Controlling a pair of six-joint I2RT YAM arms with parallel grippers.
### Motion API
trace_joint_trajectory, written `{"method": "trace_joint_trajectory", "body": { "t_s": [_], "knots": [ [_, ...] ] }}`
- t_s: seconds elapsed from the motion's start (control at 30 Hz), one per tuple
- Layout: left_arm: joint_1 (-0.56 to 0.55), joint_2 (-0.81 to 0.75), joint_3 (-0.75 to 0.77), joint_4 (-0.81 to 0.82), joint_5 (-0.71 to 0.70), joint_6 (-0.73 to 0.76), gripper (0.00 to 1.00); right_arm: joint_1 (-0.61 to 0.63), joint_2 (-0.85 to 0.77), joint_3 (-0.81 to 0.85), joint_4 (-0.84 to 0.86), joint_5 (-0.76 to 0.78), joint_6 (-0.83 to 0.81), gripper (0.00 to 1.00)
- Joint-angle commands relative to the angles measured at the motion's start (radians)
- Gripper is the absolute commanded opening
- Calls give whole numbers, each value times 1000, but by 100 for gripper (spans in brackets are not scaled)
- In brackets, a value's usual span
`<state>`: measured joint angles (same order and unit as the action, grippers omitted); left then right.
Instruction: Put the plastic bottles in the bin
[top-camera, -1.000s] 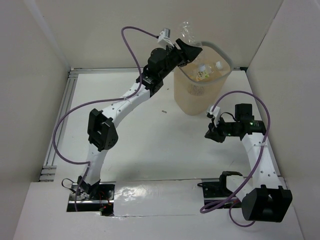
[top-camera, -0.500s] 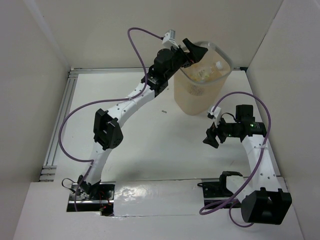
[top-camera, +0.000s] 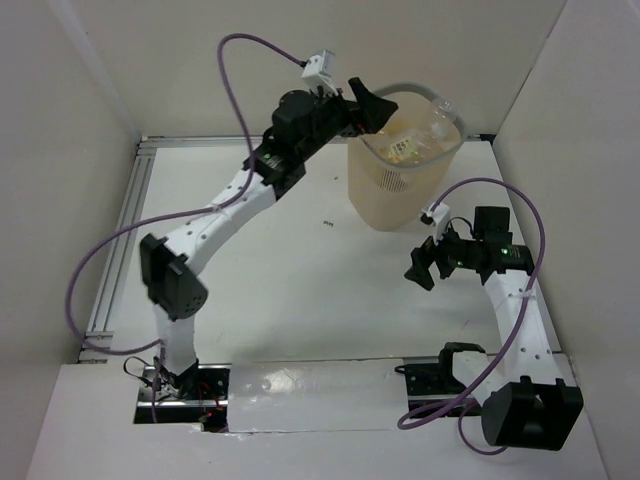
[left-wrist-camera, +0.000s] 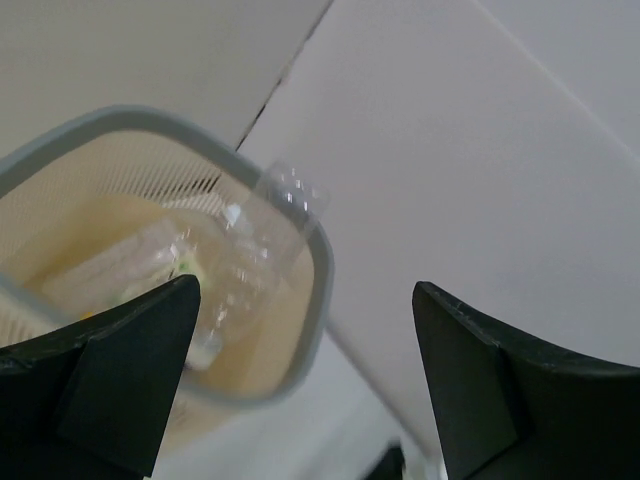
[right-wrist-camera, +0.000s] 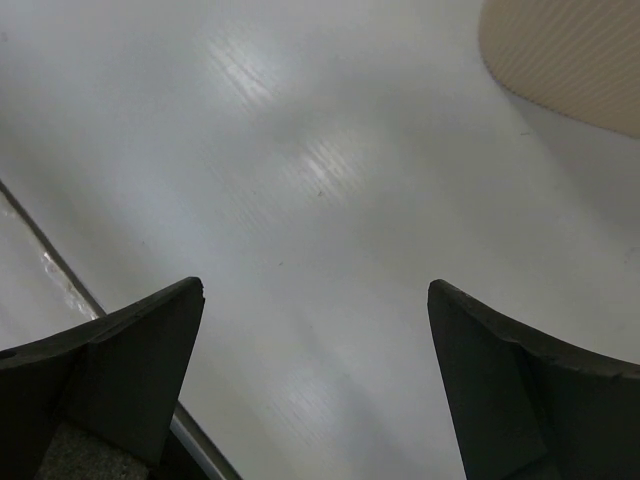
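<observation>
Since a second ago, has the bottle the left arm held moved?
Yes. The bottle dropped from above the bin's rim into it.

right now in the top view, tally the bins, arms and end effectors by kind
bin: 1
arms: 2, left arm, right arm
end effectors: 2, left end effector, right end effector, both open
total: 5

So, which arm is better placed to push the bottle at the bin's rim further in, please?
Left, probably: the left gripper hovers open over the bin and bottle; the right gripper hangs well short.
</observation>
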<state>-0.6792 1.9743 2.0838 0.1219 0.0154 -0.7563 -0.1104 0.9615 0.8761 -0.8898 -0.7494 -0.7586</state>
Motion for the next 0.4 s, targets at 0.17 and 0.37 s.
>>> {"method": "trace_joint_trajectory", "body": {
  "t_s": [0.17,0.37],
  "knots": [
    [0,-625,-627,-174,124,285,100,-6,-32,0,216,223,329,100],
    [0,-1014,-1027,-251,20,285,100,-17,-90,-46,285,255,351,100]
  ]
}}
